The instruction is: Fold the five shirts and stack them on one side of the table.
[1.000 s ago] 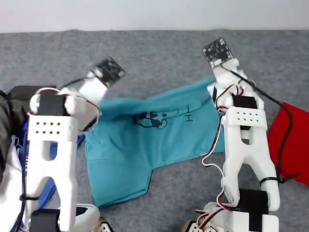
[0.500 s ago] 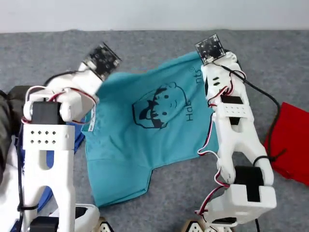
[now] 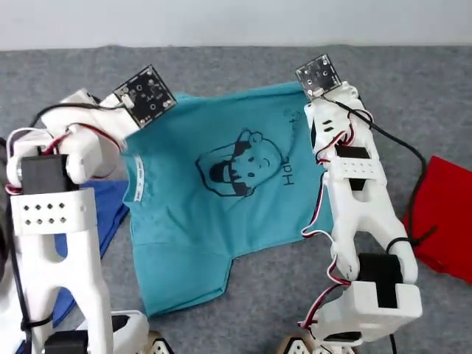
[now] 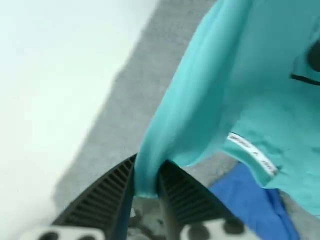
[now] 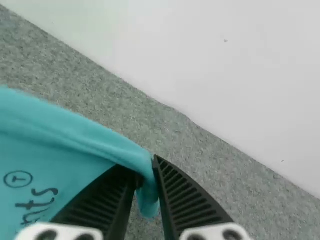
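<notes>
Nearest, a sleeve of the teal shirt lies flat on the grey worktop between the arm bases. A blue shirt lies just beside it on the left, and a red shirt at the right edge. The teal shirt's long axis runs arm to arm, label leftward. The wrist views show the left end effector and right end effector each clamped on its far edge, with bare worktop before the wall.
</notes>
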Tool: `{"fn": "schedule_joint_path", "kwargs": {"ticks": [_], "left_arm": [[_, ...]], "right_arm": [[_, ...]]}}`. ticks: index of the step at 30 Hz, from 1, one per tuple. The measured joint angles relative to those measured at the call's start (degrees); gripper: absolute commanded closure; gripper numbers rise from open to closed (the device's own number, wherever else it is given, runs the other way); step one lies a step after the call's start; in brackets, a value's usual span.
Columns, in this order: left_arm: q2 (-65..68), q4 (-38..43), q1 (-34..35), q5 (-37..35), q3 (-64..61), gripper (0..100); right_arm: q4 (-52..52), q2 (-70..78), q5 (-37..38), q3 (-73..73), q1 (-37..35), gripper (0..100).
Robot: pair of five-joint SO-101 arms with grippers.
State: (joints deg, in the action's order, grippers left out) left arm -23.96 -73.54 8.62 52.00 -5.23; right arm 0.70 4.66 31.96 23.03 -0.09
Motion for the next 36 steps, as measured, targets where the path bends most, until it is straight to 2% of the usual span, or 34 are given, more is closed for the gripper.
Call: {"fn": "schedule_joint_path", "kwargs": {"ticks": [9, 16, 23, 27, 31, 36], "left_arm": [[5.89, 2.81, 3.87, 0.62, 6.51, 98], [10.02, 4.31, 3.87, 0.62, 11.16, 98], [11.08, 7.47, 3.96, 1.93, 11.34, 98], [12.48, 3.87, 2.99, 5.98, 11.34, 98], [16.97, -0.88, 2.81, 6.59, 11.34, 98], [22.33, -1.32, 2.81, 6.59, 11.34, 98]], "right_arm": [[0.00, 0.00, 0.00, 0.00, -0.09, 99.0], [-5.98, 0.00, 0.26, 0.00, -0.09, 99.0], [-9.85, 0.00, 7.21, 0.00, -0.09, 99.0], [-9.85, 0.00, 8.00, 0.00, -0.09, 99.0], [-9.85, 1.67, 8.18, 0.00, -0.09, 99.0], [-9.85, 5.54, 8.18, 0.00, -0.09, 99.0]]}}
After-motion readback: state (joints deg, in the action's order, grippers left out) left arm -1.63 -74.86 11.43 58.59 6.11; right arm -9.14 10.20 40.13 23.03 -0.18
